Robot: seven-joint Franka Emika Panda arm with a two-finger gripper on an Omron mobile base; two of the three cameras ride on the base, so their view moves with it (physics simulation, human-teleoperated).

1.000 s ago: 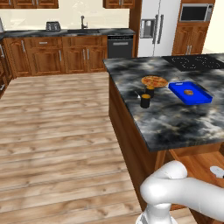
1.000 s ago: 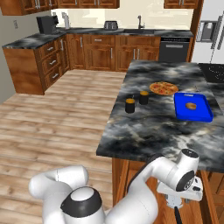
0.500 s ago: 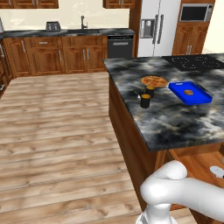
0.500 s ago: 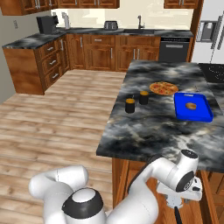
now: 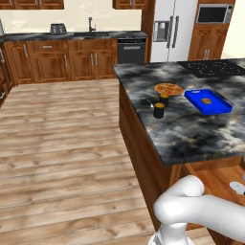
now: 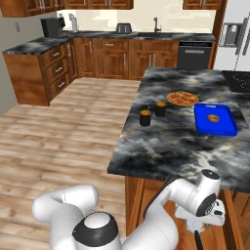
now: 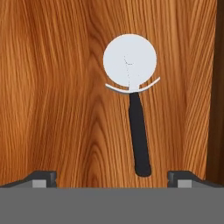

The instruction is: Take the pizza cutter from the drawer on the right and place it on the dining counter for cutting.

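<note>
The pizza cutter (image 7: 131, 98) is lying flat on the lighter wooden floor of the drawer (image 7: 52, 100), its round silver-white wheel pointing toward the top of the hand view and its short black handle running down toward the bottom edge. The hand (image 7: 112, 177) is hovering above it with the two finger tips standing wide apart at the bottom of that view, gripping nothing. The butt of the handle is sitting between the tips, nearer the one on the right of the view, while the wheel is lying well beyond them.

Judging by its build, the cutter is looking light and stiff, so it should be lifting without any sag. The wheel is likely thin, smooth and free to spin, making it a slippery, poor place to pinch. The black handle is looking like the better hold: narrow enough for the fingers to be closing across it, somewhere around its middle, and probably less slick than the metal. Lying flat on the wood, it is leaving little room beneath, so the tips will probably be needing to come down close to the drawer floor on both sides

In the right base view the hand (image 6: 197, 229) is reaching down below the edge of the counter (image 6: 161, 146), into the drawer where the cutter is lying
</note>
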